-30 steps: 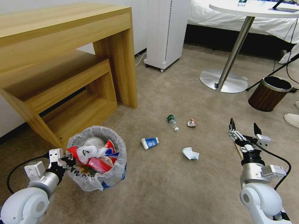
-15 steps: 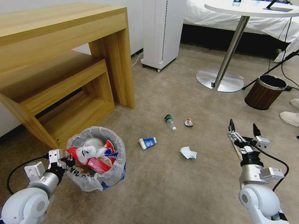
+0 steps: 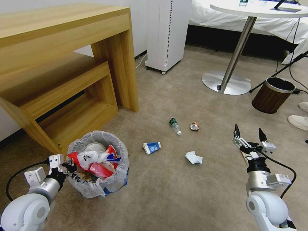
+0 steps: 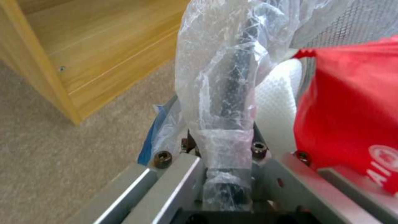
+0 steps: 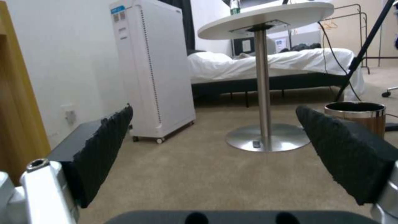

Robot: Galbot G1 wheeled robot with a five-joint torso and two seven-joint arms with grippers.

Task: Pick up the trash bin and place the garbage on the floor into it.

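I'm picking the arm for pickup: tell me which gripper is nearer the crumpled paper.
Right. The right gripper, fingers open, hovers to the right of the crumpled paper. The left gripper is farther off to its left, shut on the trash bin rim.

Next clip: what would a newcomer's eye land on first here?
Probably the small round trash bin lined with crinkly white plastic, stuffed with red wrappers beside the wooden desk, its rim pinched by the left tool. Then the litter ahead: blue-white carton and crumpled paper, left of the open right tool.
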